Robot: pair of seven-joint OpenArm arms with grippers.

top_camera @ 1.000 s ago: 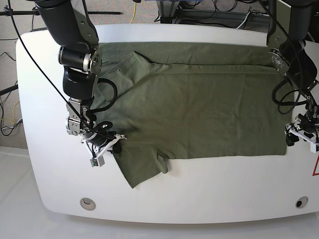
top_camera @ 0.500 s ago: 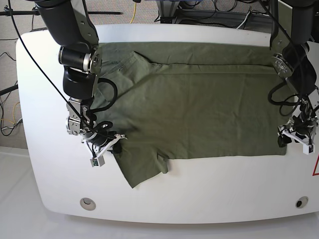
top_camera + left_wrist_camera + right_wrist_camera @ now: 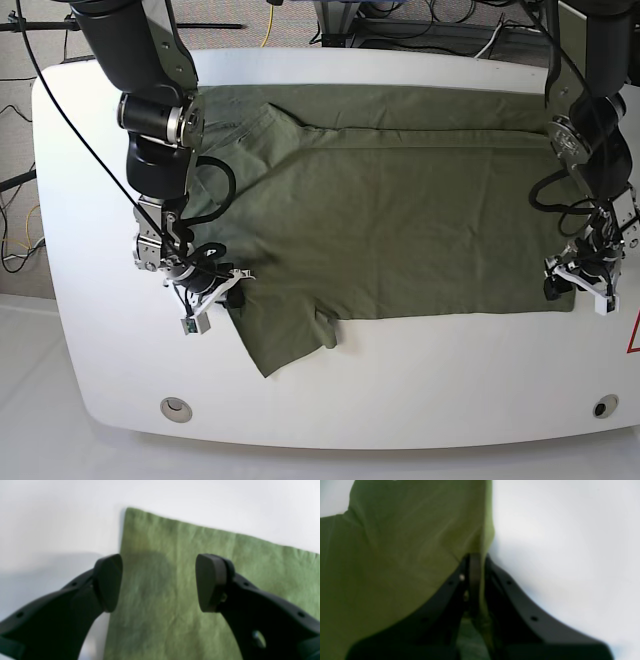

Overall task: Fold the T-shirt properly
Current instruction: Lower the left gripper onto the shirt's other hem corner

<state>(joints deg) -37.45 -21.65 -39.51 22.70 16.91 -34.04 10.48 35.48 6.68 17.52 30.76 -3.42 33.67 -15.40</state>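
1. Shirt: the T-shirt (image 3: 400,210) lies spread across the white counter (image 3: 450,390).
2. Right fingers (image 3: 476,562) are clamped on its sleeve edge, likely for folding.
3. Left fingers (image 3: 110,582) are spread wide, straddling the hem corner, probably about to pinch.

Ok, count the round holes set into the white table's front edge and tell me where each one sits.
2. One hole sits near the front left of the table, in front of the T-shirt sleeve. The other hole sits at the front right corner. The arms may hide more.
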